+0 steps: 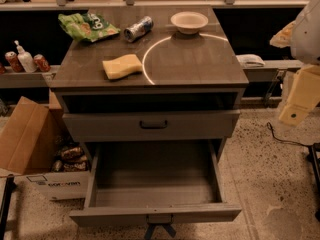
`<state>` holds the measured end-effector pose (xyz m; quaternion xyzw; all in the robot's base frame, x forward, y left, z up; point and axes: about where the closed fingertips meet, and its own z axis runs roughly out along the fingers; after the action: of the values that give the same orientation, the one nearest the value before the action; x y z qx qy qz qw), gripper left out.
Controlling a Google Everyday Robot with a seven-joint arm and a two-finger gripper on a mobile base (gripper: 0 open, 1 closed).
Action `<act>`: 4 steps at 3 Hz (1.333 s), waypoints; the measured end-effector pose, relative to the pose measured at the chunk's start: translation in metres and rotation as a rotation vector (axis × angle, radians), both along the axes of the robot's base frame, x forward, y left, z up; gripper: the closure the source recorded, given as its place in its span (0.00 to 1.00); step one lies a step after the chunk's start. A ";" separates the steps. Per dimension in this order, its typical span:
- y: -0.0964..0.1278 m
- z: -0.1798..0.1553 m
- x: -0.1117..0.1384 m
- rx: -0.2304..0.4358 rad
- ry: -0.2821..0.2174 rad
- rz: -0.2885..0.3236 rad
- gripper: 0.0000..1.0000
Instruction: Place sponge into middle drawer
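Sponge not yet picked up; middle drawer open and waiting.
The sponge (121,66) lies on the counter (200,59) toward 9 o'clock, near the front edge, untouched. The middle drawer (155,213) at 6 o'clock is pulled out, its grey inside bare, so the opening step looks done; grasping, carrying and dropping remain. The gripper (298,100) hangs off the counter at 3 o'clock, well apart from the sponge; it is spread open. The can (138,29) and bowl (189,21) sit toward 12 o'clock, probably leaving room for a reach across.
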<state>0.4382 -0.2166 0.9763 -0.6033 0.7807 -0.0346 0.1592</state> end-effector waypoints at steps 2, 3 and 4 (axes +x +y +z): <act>0.000 -0.004 0.038 0.147 -0.051 -0.048 0.00; 0.015 0.000 0.093 0.288 -0.098 -0.040 0.00; 0.048 0.003 0.147 0.398 -0.126 0.016 0.00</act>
<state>0.5850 -0.1687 0.9797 -0.5626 0.7559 0.0837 0.3242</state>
